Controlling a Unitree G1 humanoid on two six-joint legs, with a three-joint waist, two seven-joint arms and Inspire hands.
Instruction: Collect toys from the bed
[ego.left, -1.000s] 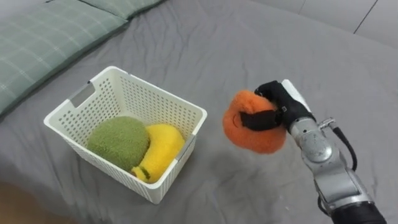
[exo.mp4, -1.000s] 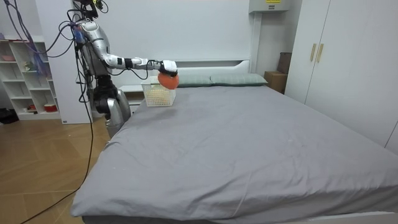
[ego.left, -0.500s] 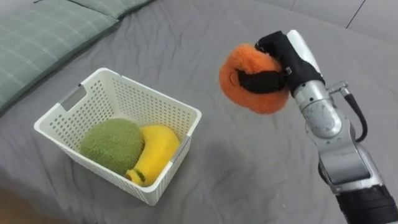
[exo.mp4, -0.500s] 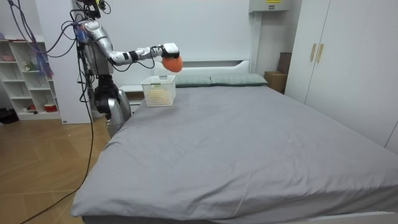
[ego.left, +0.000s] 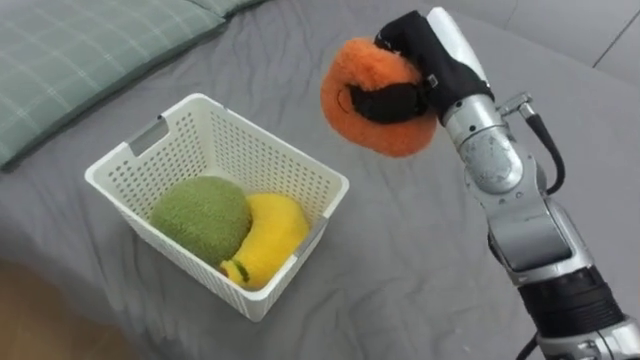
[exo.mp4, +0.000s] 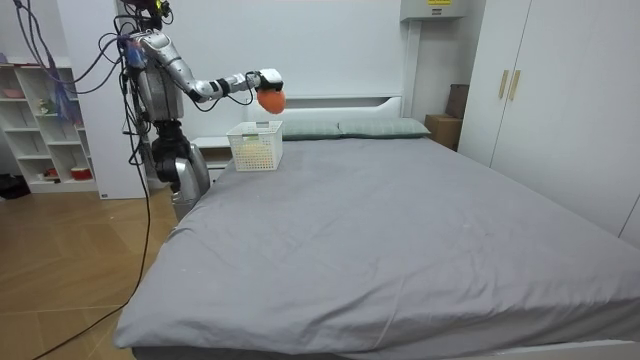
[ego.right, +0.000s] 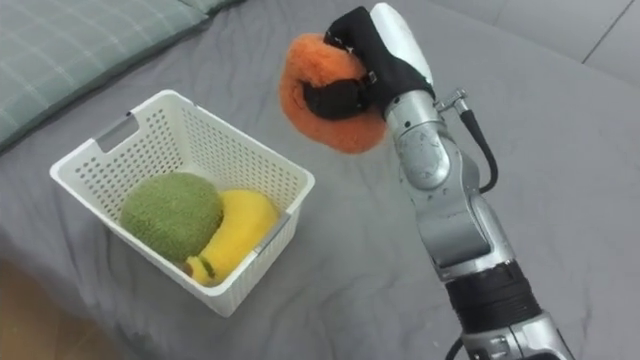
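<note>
Raised since a second ago, the orange plush toy (ego.left: 385, 137) hangs above the grey bed (ego.left: 400, 270), at 1 o'clock from the white basket (ego.left: 250, 160). A checked pillow (ego.left: 90, 50) lies at the basket's 10 o'clock. Inside it, a green plush ball (ego.left: 200, 215) touches a yellow banana toy (ego.left: 268, 232) at its 3 o'clock. The right hand (ego.left: 440, 60) has fingers and thumb curled tight round the orange toy.
</note>
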